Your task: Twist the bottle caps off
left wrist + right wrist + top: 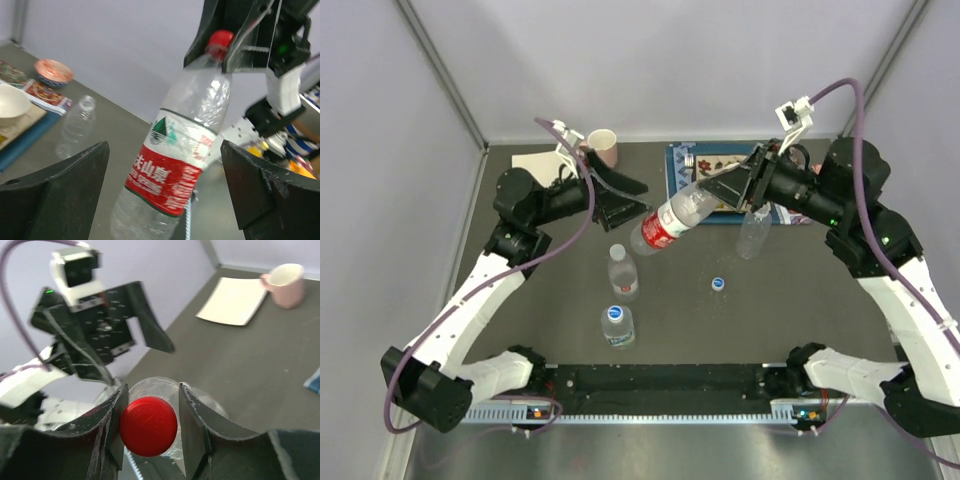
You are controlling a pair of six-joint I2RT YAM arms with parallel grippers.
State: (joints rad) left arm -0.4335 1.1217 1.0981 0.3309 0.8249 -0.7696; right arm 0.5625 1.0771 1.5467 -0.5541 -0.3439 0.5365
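Observation:
The red-and-white labelled bottle (pixel 667 224) hangs tilted between my two arms. Its red cap (pixel 148 425) sits between the fingers of my right gripper (pixel 150 392), which is shut on it; the left finger presses on the cap. The cap also shows in the left wrist view (pixel 220 39). My left gripper (pixel 164 147) is wide open and still short of the bottle. A bottle with a whitish cap (pixel 623 270) and one with a blue cap (pixel 617 323) stand in front. An uncapped bottle (pixel 754 232) stands at the right, and a loose blue cap (pixel 718 283) lies near it.
A pink mug (pixel 603 148) and a white sheet (pixel 542 162) are at the back left. A blue-edged mat (pixel 676 176) with dishes lies at the back right, and bowls on it (pixel 53 71) show in the left wrist view. Walls close in the sides.

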